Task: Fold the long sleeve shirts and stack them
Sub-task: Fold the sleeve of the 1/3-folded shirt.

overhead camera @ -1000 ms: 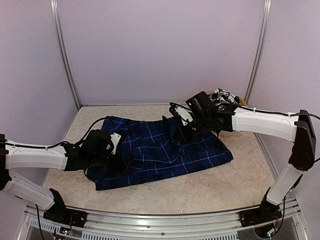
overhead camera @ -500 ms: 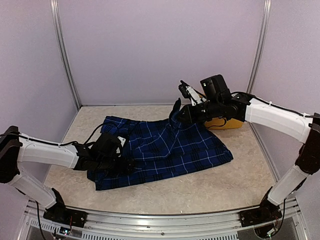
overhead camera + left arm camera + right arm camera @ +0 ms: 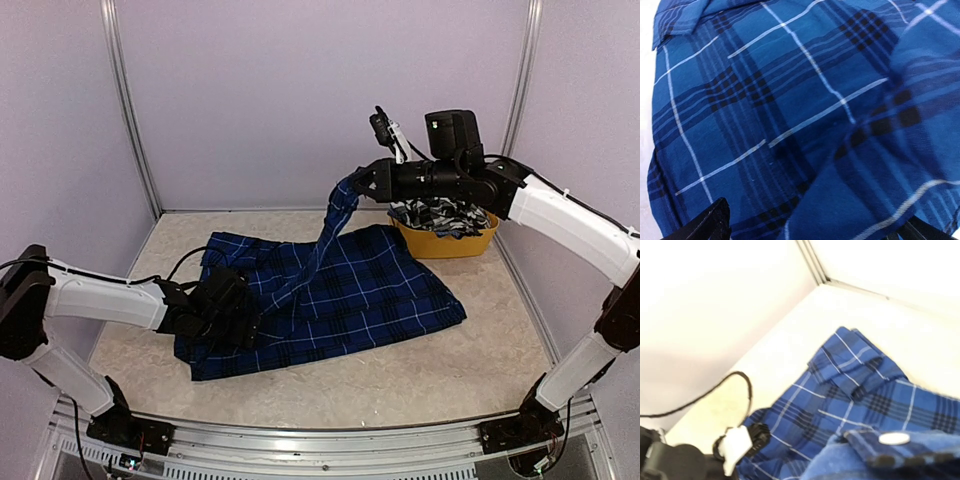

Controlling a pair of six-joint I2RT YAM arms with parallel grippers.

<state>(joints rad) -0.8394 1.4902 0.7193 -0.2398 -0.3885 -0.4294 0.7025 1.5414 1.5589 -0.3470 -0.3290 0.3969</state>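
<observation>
Royal blue with black bands and thin white lines, the plaid shirt (image 3: 390, 295) is lying spread on the table (image 3: 450, 375), just beside the yellow tub (image 3: 446, 246) on the left arm's side of it. A black-and-white checked shirt (image 3: 440, 214) is sitting crumpled inside the tub.

From overhead, the right claw (image 3: 352, 183) is hanging well above the tub's top and just to its left-arm side, clamped on one sleeve (image 3: 325, 240), which is stretching down to the rest of the garment. The right wrist camera is not showing its fingers clearly, but it is showing what the overhead view cannot: a blurred cuff with a white button (image 3: 895, 438) close under the lens.

Well away from the tub, at the shirt's far end, the left claw (image 3: 245, 325) is resting low on the cloth. Overhead it is too dark to read. The left wrist view is settling it: the black fingertips (image 3: 705, 225) are standing wide apart at the bottom corners, with a raised fold of plaid between them.
</observation>
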